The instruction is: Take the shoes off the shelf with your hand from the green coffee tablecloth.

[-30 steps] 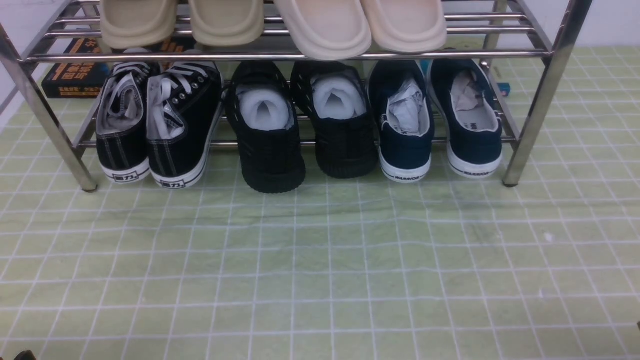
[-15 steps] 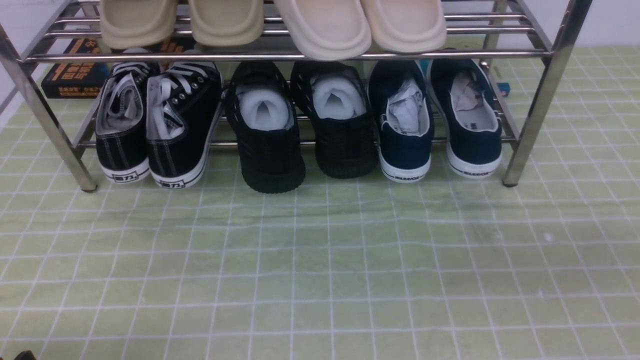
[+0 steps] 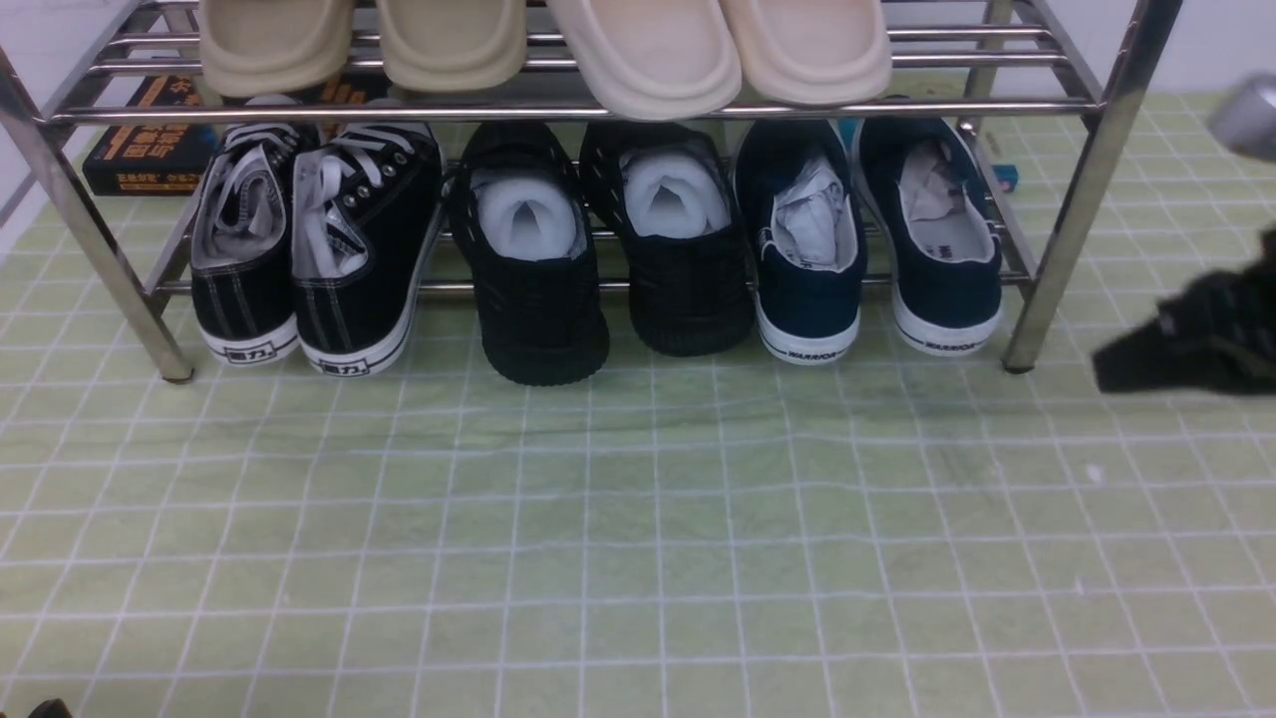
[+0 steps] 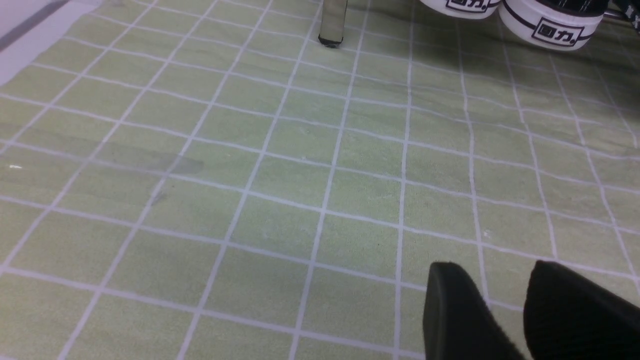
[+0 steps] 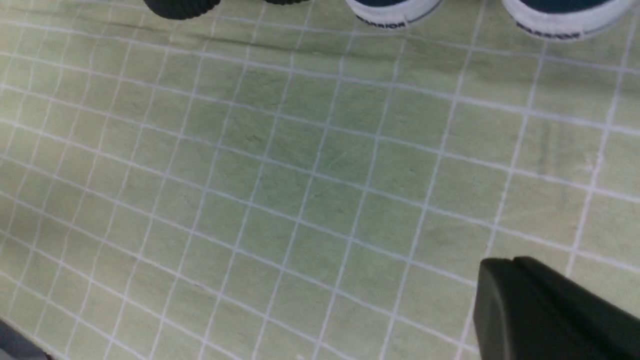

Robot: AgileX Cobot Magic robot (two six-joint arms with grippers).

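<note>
The shoes, a navy-blue pair with white soles, stand side by side on the lower tier of the chrome shelf (image 3: 1082,105), the left shoe (image 3: 807,254) and the right shoe (image 3: 945,249) at its right end. Their heels overhang the green coffee tablecloth (image 3: 638,519). My right gripper (image 3: 1109,371), the hand, hovers blurred at the right edge, outside the shelf's right leg and apart from the shoes. In the right wrist view this gripper (image 5: 514,261) is shut and empty, with the shoe soles (image 5: 392,10) far ahead. My left gripper (image 4: 492,267) is open over bare cloth.
Black lace-up sneakers (image 3: 299,249) and all-black knit shoes (image 3: 598,249) fill the rest of the lower tier. Beige slippers (image 3: 638,50) lie on the top tier. A black-and-orange box (image 3: 150,140) sits behind the shelf. The shelf's right front leg (image 3: 1042,309) stands beside my right gripper.
My right gripper has come into the front view from the right edge, where none showed before. The shoes and shelf have not moved.
</note>
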